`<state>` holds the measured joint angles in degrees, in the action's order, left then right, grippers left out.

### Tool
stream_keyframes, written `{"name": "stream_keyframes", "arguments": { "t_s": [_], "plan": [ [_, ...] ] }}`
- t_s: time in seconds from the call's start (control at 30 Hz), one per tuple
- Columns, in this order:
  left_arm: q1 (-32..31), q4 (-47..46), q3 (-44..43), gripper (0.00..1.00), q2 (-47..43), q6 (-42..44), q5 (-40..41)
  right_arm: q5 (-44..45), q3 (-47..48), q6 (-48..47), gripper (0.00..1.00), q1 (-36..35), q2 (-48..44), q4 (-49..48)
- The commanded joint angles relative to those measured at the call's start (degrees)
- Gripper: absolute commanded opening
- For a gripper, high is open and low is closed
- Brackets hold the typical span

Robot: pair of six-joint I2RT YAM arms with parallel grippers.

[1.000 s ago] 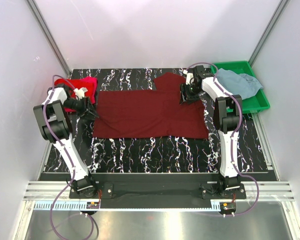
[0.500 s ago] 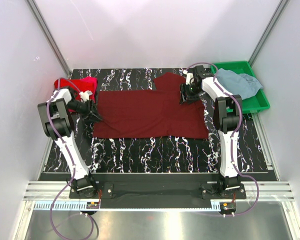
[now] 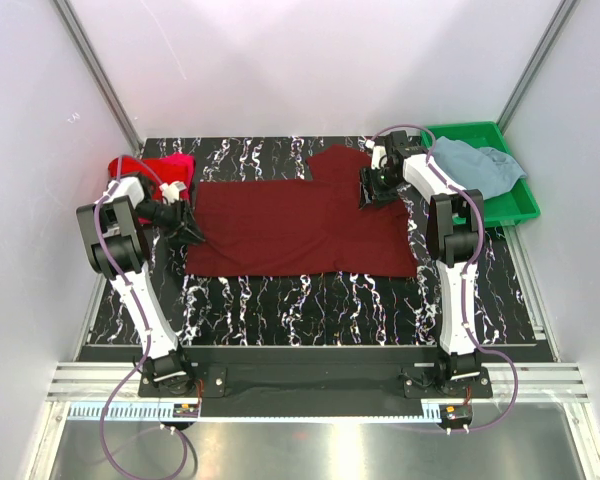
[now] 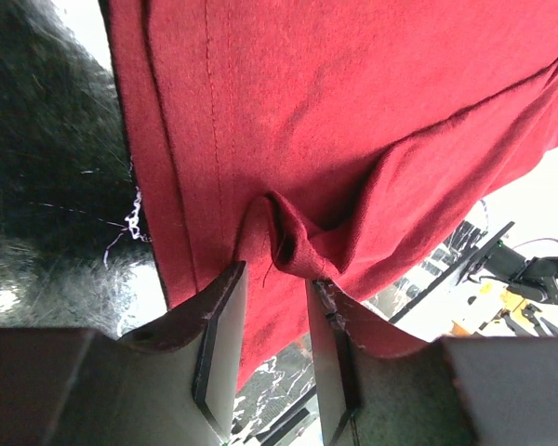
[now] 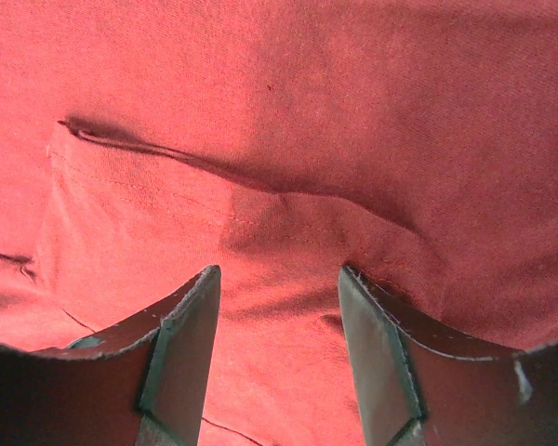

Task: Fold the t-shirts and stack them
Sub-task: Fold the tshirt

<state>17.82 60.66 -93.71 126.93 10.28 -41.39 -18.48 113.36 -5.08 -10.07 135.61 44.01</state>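
Observation:
The dark maroon t-shirt [image 3: 300, 225] lies spread flat in the middle of the table. My left gripper [image 3: 187, 233] is at its left edge. In the left wrist view the jaws [image 4: 277, 274] are drawn in on a small pucker of the maroon cloth [image 4: 353, 111]. My right gripper [image 3: 370, 190] is on the shirt's far right sleeve. It is open [image 5: 279, 274], with both fingertips resting on flat cloth [image 5: 288, 111]. The bright red t-shirt [image 3: 150, 172] lies bunched at the far left, with pinker cloth [image 3: 180, 160] at its right side. The grey-blue t-shirt [image 3: 475, 165] lies in the green tray [image 3: 515, 205].
The black marbled table [image 3: 310, 295] has bare surface in front of the maroon shirt. White walls stand close on the left, right and back. The green tray is at the far right corner, beside my right arm.
My left gripper has moved a little to the right and back toward me at the maroon shirt's left edge, then stayed there. The right arm has not moved.

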Motion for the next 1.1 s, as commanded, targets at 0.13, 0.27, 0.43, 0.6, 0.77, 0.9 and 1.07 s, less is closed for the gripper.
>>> {"name": "stream_keyframes", "arguments": {
  "t_s": [0.13,0.27,0.43,0.6,0.77,0.9,1.07],
  "plan": [
    [-0.2,-0.4,-2.2,0.36,0.1,0.5,0.7,1.7,0.6,-0.5,0.62,-0.7,0.2,-0.4],
    [-0.2,-0.4,-2.2,0.36,0.4,0.7,1.7,1.8,0.5,-0.6,0.62,-0.7,0.1,-0.3],
    [-0.2,-1.0,-2.4,0.36,0.9,0.7,3.4,1.8,0.4,-0.6,0.62,-0.7,0.2,-0.3],
    [-0.4,-0.9,-3.1,0.35,2.4,0.4,3.5,1.7,0.6,-0.6,0.62,-0.7,0.3,-0.4],
    [-0.8,-0.6,-3.3,0.21,2.7,0.9,2.5,1.9,0.5,-0.7,0.62,-0.7,0.0,-0.3],
    [-0.8,-0.6,-2.7,0.08,2.1,1.1,2.6,1.9,0.2,-0.6,0.62,-0.7,0.2,-0.5],
    [-0.4,-0.9,-1.8,0.01,0.5,0.6,3.9,2.2,0.5,-0.8,0.62,-0.7,0.4,-0.3]
  ]
}}
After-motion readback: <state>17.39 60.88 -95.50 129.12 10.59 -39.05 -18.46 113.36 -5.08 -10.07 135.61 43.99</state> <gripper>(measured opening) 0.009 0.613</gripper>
